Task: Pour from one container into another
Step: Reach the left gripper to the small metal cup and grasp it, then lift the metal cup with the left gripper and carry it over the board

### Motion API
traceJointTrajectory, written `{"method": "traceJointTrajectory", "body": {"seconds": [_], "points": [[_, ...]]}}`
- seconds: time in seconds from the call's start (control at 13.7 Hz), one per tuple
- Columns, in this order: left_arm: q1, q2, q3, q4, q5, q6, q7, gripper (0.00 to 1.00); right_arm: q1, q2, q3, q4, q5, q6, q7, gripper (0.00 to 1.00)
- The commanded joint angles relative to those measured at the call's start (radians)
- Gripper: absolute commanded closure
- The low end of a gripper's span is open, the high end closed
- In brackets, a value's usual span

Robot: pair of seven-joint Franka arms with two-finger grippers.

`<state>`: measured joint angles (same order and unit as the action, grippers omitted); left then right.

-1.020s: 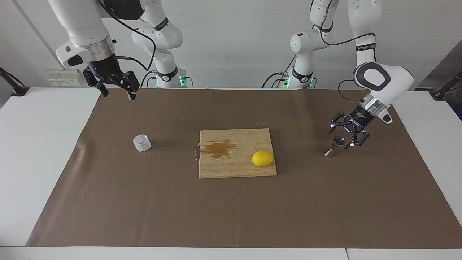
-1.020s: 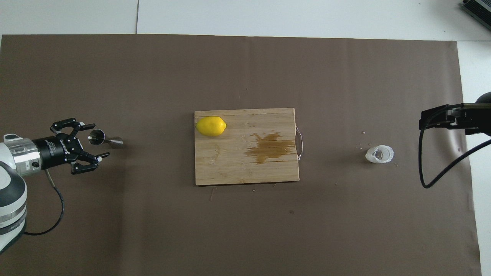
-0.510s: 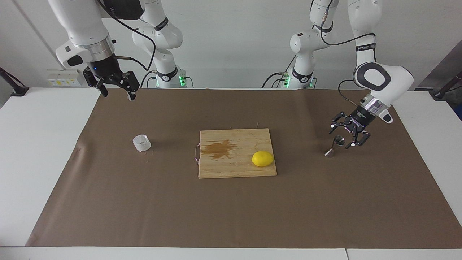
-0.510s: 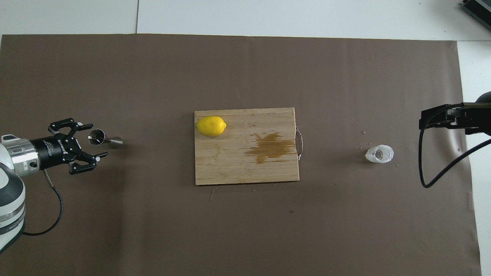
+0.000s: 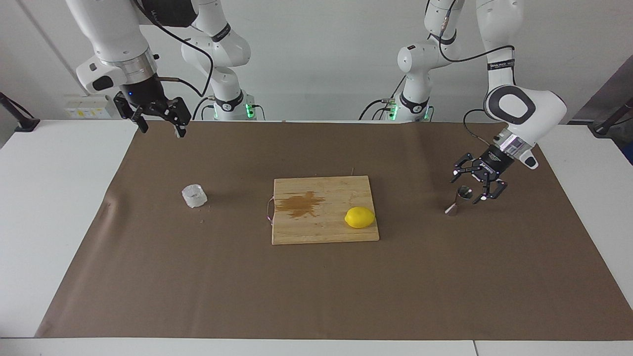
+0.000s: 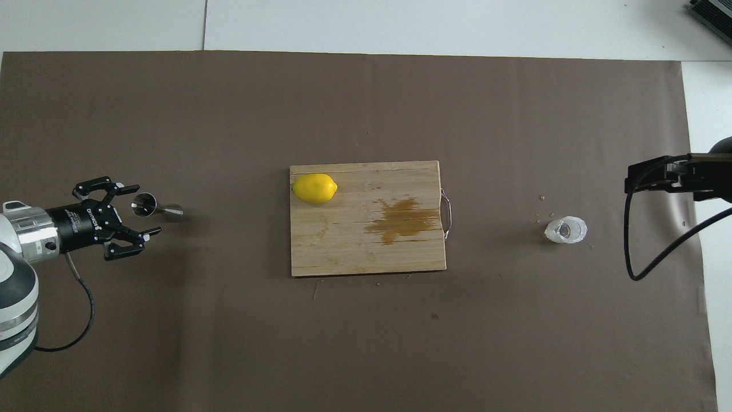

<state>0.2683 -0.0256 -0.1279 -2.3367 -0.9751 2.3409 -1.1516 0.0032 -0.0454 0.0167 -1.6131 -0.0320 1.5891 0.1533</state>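
Steel jigger (image 5: 460,198) upright, free; left gripper (image 5: 477,184) spread open just beside it. Right gripper (image 5: 157,118) open, waits high, well apart from cup (image 5: 194,195). Centre fingers on jigger's waist, close gently.

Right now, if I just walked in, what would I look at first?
Probably the bright yellow lemon on the wooden cutting board in the middle of the brown mat, next to a brownish wet stain. Then the left gripper, open, right by the shiny steel jigger at its end of the table. An icy-looking cup stands alone toward the right arm's end, while the right gripper waits up high.
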Motion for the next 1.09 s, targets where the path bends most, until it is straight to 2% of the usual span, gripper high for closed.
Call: {"method": "traceJointTrajectory", "body": {"seconds": [0.0, 0.15, 0.29, 0.36, 0.73, 0.87, 1.02], "points": [[-0.007, -0.017, 0.002, -0.024, -0.02, 0.014, -0.008, 0.1, -0.012, -0.019, 0.005, -0.021, 0.011, 0.002, -0.018, 0.0], [-0.004, -0.017, 0.002, -0.023, -0.02, 0.014, -0.008, 0.43, -0.012, -0.019, 0.005, -0.021, 0.011, 0.002, -0.018, 0.0], [-0.012, -0.016, 0.004, -0.023, -0.02, 0.017, -0.008, 0.84, -0.012, -0.019, 0.005, -0.021, 0.011, 0.002, -0.018, 0.0], [-0.014, -0.016, 0.002, -0.023, -0.02, 0.017, -0.008, 1.0, -0.012, -0.019, 0.005, -0.021, 0.011, 0.002, -0.018, 0.0], [-0.014, -0.007, 0.002, 0.022, -0.02, -0.015, -0.022, 1.0, -0.012, -0.019, 0.005, -0.021, 0.011, 0.002, -0.018, 0.0], [-0.018, 0.016, 0.002, 0.106, -0.014, -0.11, -0.074, 1.0, -0.012, -0.019, 0.005, -0.021, 0.011, 0.002, -0.018, 0.0], [-0.07, 0.018, 0.001, 0.164, -0.011, -0.161, -0.105, 1.0, -0.012, -0.019, 0.005, -0.021, 0.011, 0.002, -0.018, 0.0]]}}
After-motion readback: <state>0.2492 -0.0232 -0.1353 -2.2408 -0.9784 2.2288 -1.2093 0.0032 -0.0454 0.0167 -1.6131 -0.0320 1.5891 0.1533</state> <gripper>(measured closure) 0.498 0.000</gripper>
